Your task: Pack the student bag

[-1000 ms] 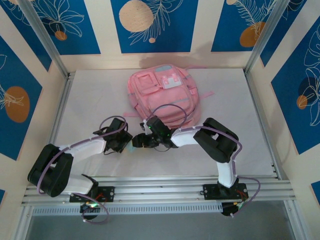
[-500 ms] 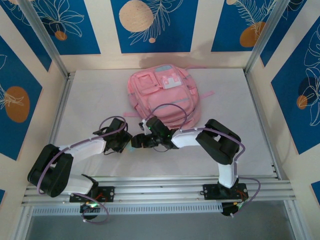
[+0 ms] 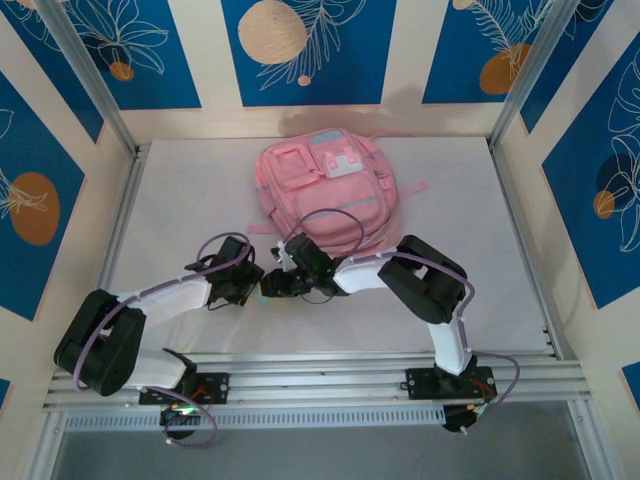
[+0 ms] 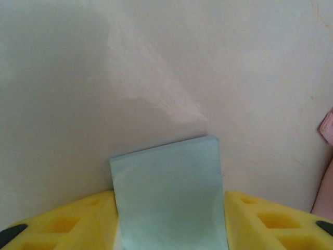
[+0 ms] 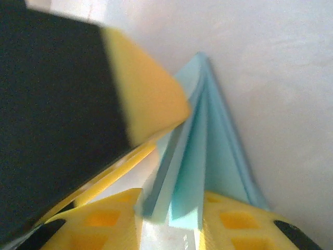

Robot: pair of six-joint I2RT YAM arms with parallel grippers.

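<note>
- The student bag [image 3: 325,190], a large soft pink fabric backpack with grey-blue trim and a white patch, is seen lying flat at the far middle of the white table [image 3: 180,210], front pockets up.
- Open table is left on both sides of the bag; the wider bare strip is to its left, and another runs along the near edge.
- The table is bounded left and right by aluminium rails [image 3: 125,220], with a double rail [image 3: 320,375] across the front where the arm bases are bolted.
- The left gripper [image 3: 252,285] and the right gripper [image 3: 270,288] are met nose to nose just before the bag's near edge, left of centre.
- A thin pale blue-green paper pad [image 4: 166,177] is pinched by the left gripper [image 4: 167,200]; its sides are pressed against both yellow fingers, and its far edge is held out over the bare table.
- The same pad [image 5: 208,135] is being closed on from the opposite side by the right gripper [image 5: 171,208]; the sheets are fanned apart above the fingers.
- A yellow-and-black finger [image 5: 145,99] of the left gripper is seen close in the right wrist view, against the pad's edge.
- A pink strap [image 4: 328,125] is caught at the right margin of the left wrist view.
- The enclosure is walled in cream with blue leaf-patterned panels [image 3: 300,50].
</note>
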